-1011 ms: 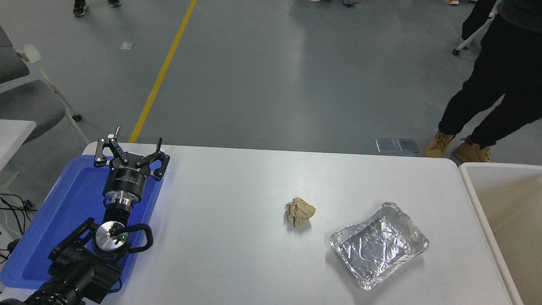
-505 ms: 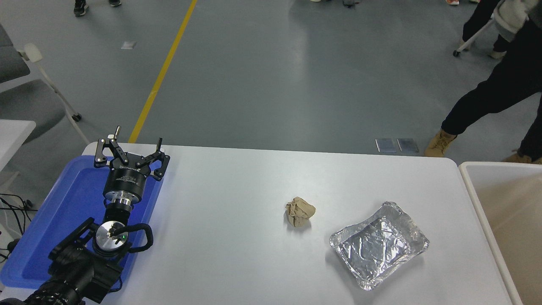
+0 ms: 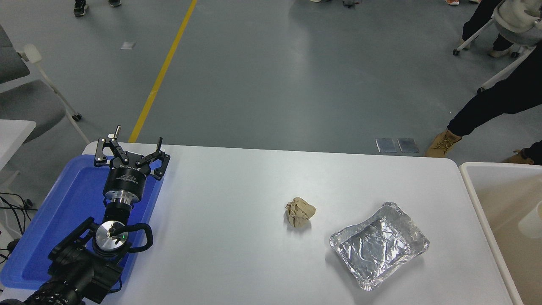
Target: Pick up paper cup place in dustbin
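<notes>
Paper cup (image 3: 532,219) is lying inside the dustbin (image 3: 473,192) at the right frame edge, partly cut off. Left gripper (image 3: 130,148) is sitting parked over the blue tray (image 3: 63,203), fingers spread apart. Brown paper ball (image 3: 300,211) and foil tray (image 3: 378,245) are sitting on the table (image 3: 228,220).

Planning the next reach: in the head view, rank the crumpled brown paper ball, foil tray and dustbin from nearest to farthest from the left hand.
From the left hand:
1. Crumpled brown paper ball, mid-table.
2. Foil tray, right of the ball and nearer the camera.
3. Dustbin, at the table's right end.
</notes>
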Controlling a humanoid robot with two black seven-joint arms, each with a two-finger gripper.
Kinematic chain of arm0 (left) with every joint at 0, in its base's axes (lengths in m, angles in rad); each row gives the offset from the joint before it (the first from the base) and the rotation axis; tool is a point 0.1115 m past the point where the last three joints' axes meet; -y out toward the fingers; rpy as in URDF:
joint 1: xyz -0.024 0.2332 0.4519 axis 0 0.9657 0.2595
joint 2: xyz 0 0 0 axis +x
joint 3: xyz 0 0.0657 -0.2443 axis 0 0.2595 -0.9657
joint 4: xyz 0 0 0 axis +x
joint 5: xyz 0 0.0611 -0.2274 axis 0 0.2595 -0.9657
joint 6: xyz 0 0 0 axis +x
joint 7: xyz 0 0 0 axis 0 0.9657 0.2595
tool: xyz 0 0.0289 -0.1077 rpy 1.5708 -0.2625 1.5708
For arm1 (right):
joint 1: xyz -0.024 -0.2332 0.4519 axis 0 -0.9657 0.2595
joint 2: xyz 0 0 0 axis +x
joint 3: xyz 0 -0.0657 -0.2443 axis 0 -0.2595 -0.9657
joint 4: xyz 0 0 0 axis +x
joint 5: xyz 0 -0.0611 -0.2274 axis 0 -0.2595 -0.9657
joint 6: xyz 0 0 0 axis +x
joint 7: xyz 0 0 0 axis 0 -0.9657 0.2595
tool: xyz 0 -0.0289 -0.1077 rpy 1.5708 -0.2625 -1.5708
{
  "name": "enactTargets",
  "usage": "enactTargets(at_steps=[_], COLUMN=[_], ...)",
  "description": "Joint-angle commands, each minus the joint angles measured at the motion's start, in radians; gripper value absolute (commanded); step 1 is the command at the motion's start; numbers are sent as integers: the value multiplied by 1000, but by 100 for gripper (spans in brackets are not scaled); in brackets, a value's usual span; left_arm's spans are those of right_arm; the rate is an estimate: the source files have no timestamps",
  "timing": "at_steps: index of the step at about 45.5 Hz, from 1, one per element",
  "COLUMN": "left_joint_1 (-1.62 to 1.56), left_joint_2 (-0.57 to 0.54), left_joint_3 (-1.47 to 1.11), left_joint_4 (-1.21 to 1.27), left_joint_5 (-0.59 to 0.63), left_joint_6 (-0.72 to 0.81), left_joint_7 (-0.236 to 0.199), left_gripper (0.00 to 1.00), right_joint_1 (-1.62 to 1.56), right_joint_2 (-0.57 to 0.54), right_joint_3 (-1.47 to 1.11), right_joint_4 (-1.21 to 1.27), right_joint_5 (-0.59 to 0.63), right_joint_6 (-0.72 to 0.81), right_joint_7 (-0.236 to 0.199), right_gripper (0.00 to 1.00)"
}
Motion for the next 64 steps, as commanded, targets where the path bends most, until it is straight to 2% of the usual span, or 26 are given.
enactTargets(at_steps=[1, 12, 31, 40, 64], left_joint_1=[1, 1, 2, 2, 2], left_joint_2=[0, 0, 0, 0, 0], left_joint_3=[0, 0, 0, 0, 0], left_joint_4=[1, 1, 1, 1, 1], left_joint_5=[-1, -1, -1, -1, -1], left_joint_6=[0, 0, 0, 0, 0], left_joint_7=[-1, -3, -5, -5, -5], left_gripper=[100, 100, 100, 100, 100], right_joint_1=[-22, 14, 136, 142, 141], right_joint_2=[35, 42, 39, 39, 31], right_joint_3=[28, 28, 13, -27, -27], right_joint_4=[-7, -7, 6, 7, 6], right_joint_5=[43, 43, 23, 23, 23], right_joint_6=[-7, -5, 10, 10, 10], right_joint_7=[0, 34, 57, 92, 105], right_gripper=[100, 100, 100, 100, 100])
